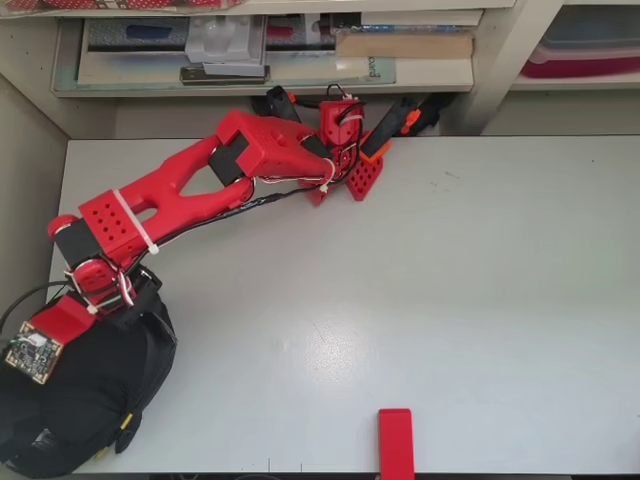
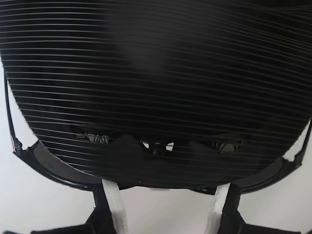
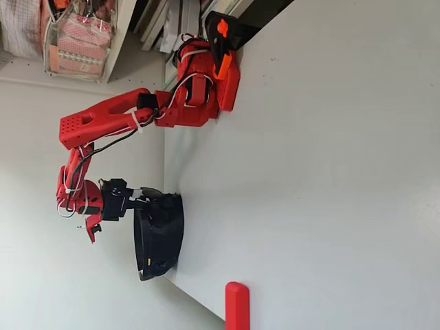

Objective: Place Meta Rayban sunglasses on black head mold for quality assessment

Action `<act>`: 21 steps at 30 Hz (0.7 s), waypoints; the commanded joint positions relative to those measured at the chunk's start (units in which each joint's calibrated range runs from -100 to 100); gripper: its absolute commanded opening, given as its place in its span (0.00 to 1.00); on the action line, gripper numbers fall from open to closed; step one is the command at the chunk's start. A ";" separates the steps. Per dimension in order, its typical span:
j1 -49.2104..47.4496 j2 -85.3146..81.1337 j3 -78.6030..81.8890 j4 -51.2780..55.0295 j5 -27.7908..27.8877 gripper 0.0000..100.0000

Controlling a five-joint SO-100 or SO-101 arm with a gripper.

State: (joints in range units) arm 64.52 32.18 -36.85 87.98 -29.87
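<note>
My arm reaches from its base at the top edge of the overhead view down to the lower left corner, elbow bent, wrist pointing down. In the fixed view, which lies on its side, my jaws hang at the end of the folded forearm. In the wrist view my two white-padded fingers stand apart, near the bottom edge.

Overhead looks straight down; fixed sideways, rotated; wrist pressed close to head mold, seen in all.
</note>
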 commanded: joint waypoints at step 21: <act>1.60 -14.01 -7.92 8.56 0.35 0.82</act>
State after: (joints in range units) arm 64.52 30.92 -39.56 91.87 -29.87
